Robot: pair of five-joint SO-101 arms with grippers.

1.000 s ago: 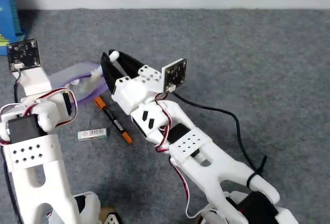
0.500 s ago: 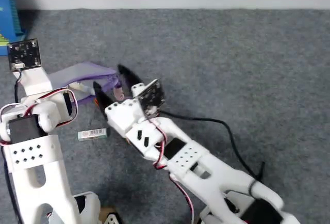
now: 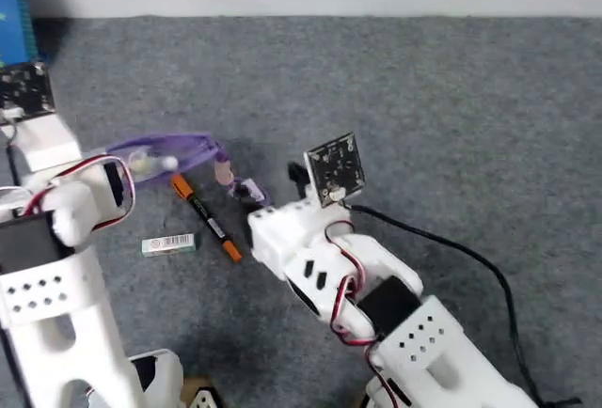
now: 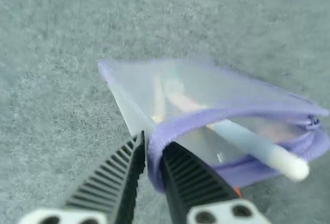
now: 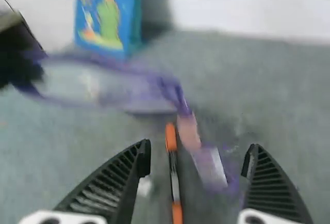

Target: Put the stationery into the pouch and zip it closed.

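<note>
High view, left of centre: pinching purple pouch (image 3: pixel 169 156) by its rim with left gripper (image 4: pixel 152 167), white pen (image 4: pixel 258 149) poking out. Holding right gripper (image 5: pixel 198 149) spread wide above orange marker (image 3: pixel 205 217), just below pouch.

The right arm is pulling back from the pouch (image 3: pixel 165 156) toward its base, with the right gripper (image 5: pixel 198 152) spread wide and empty. The white pen (image 4: pixel 258 149) it was feeding in is now lying inside. The left gripper (image 4: pixel 153 152), pinching the pouch's edge, is rising and drawing the pouch narrower. The orange marker (image 3: pixel 202 215) is showing again.
</note>
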